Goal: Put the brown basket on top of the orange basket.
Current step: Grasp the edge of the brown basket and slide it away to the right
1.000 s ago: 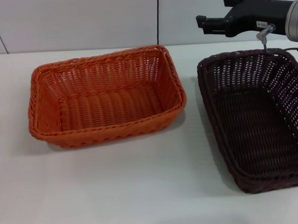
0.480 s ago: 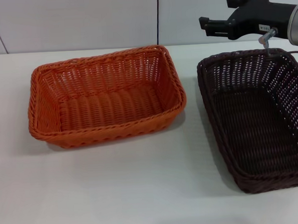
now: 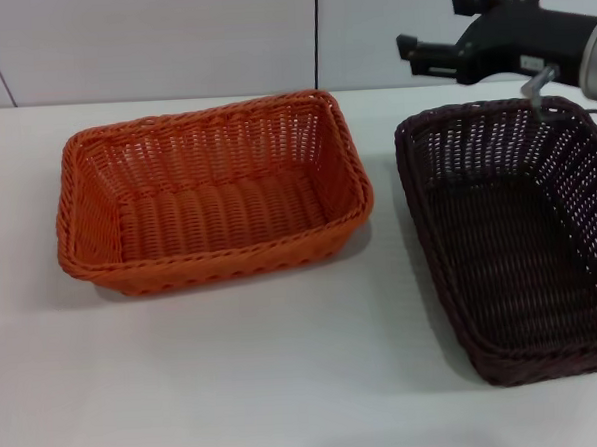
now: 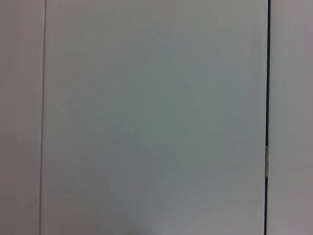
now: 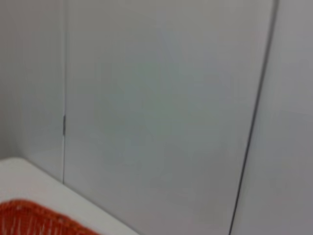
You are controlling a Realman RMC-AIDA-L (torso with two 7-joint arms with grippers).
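The right gripper (image 3: 415, 52) has drifted slightly back and rightward above the far rim of the brown basket (image 3: 510, 237); its fingers are spread. The brown basket sits untouched on the worktop (image 3: 286, 374), below them, with the orange basket (image 3: 212, 193) well leftward. No grasp yet.

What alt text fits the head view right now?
An empty orange basket sits left of an empty brown basket on a white table, the two apart. The right gripper hangs above the brown basket's far end, touching neither basket.
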